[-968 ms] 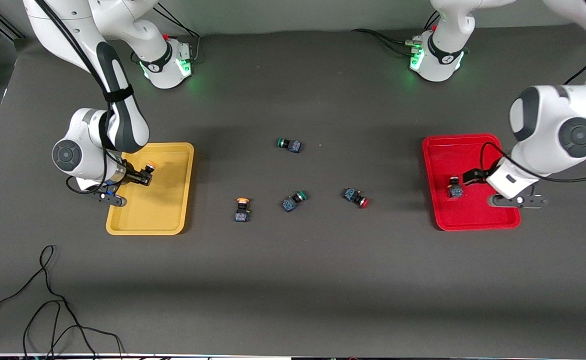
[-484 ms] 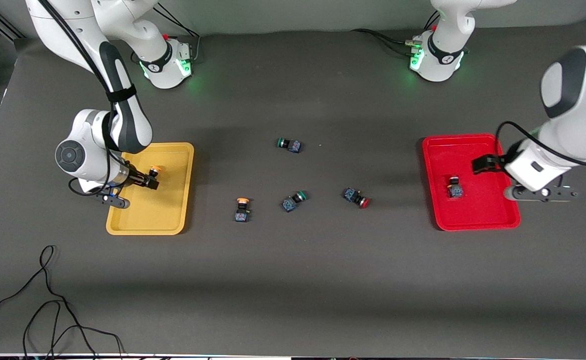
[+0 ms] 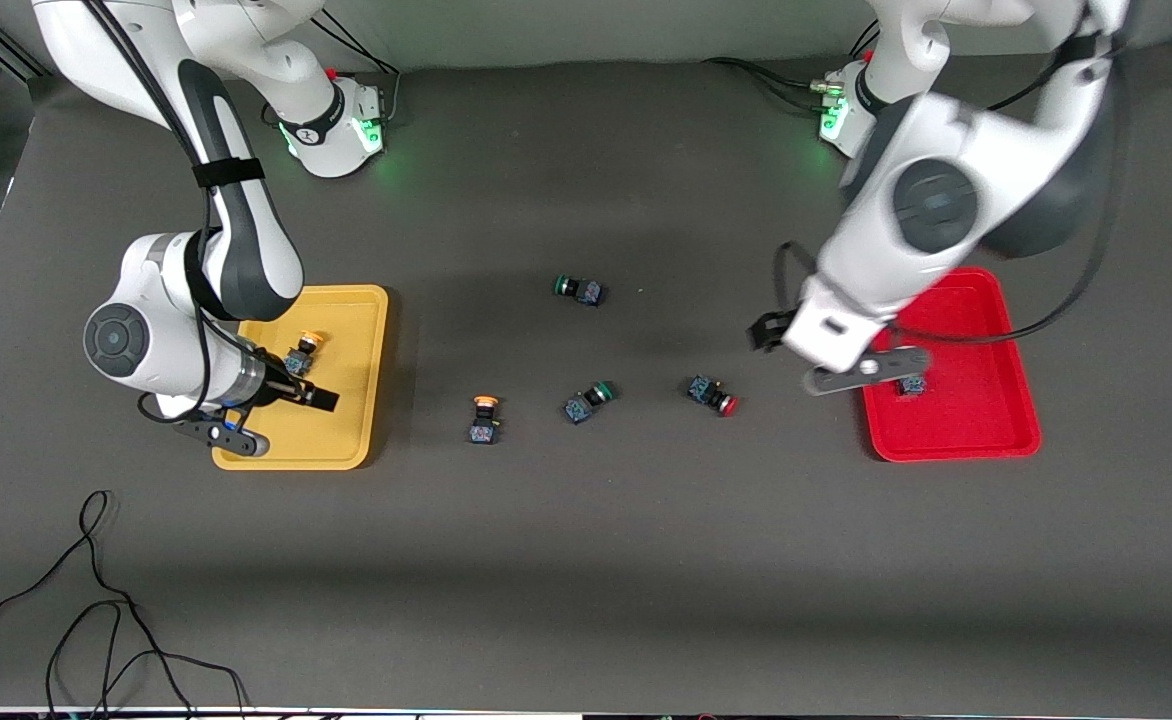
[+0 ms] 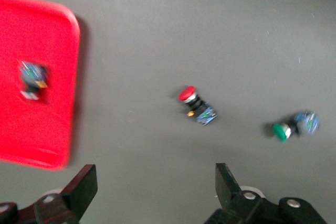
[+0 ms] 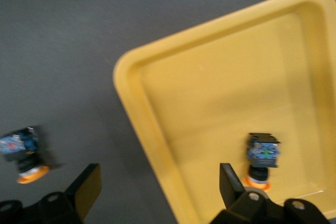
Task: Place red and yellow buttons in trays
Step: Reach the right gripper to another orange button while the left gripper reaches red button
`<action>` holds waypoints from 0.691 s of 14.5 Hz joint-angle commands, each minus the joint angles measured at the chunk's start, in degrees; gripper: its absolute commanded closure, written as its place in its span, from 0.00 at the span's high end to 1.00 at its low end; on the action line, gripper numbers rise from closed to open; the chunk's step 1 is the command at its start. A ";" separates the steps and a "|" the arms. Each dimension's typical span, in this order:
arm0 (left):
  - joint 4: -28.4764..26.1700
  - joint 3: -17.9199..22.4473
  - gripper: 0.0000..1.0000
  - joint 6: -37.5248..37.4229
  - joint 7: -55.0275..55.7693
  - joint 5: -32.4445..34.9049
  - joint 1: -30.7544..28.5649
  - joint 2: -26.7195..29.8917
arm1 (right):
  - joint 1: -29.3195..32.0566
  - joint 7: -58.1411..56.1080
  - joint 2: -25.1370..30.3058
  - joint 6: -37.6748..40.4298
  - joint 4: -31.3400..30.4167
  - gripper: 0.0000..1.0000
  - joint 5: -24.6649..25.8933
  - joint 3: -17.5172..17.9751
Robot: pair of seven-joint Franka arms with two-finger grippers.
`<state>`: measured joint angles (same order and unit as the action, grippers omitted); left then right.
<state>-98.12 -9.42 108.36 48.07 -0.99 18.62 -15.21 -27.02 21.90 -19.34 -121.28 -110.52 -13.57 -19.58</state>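
A yellow-capped button [image 3: 301,353] lies in the yellow tray [image 3: 346,420]; the right wrist view shows it [image 5: 262,156] in the tray [image 5: 210,93] too. My right gripper [image 3: 311,392] is open and empty over that tray's edge. A second yellow button [image 3: 484,418] lies on the table. The red tray [image 3: 956,420] holds one button [image 3: 911,386], partly hidden by my left arm. My left gripper [image 3: 768,332] is open and empty over the table, between the red tray and a loose red-capped button [image 3: 714,394]. The left wrist view shows that button [image 4: 195,106] and the tray [image 4: 37,129].
Two green-capped buttons lie mid-table: one [image 3: 578,289] nearer the robots' bases, one [image 3: 587,401] between the loose yellow and red buttons. A black cable [image 3: 96,600] loops on the table near the front camera at the right arm's end.
My left gripper swung from over the red tray out over the table toward the loose red button. My right gripper let go of the yellow button in the yellow tray and drew back.
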 commanded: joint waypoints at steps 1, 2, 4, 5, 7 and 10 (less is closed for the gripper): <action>3.11 0.98 1.00 2.89 14.73 0.02 2.37 -6.14 | 1.09 3.85 -6.13 0.87 6.96 1.00 -0.58 5.15; 3.02 0.98 1.00 4.56 18.60 0.19 2.73 -7.80 | 1.26 4.11 -7.98 0.87 9.33 1.00 -0.58 6.74; 2.67 0.98 1.00 8.42 22.75 0.46 3.96 -11.23 | 1.00 4.55 -12.19 1.04 15.04 1.00 -0.40 9.29; 2.58 1.07 1.00 11.14 24.95 0.81 4.40 -13.60 | 1.00 5.95 -14.65 1.04 17.77 1.00 -0.14 10.87; 1.71 1.15 1.00 16.50 27.77 1.60 5.28 -17.47 | 1.09 7.89 -18.17 0.96 21.64 1.00 0.12 13.86; -0.84 1.51 1.00 21.97 28.92 1.95 5.28 -20.12 | 1.00 9.13 -23.63 0.61 25.96 1.00 0.74 16.67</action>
<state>-97.84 -9.10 128.24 74.77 -0.17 22.92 -34.58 -26.48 29.60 -38.12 -121.43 -89.93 -13.50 -4.51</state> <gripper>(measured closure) 0.000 0.000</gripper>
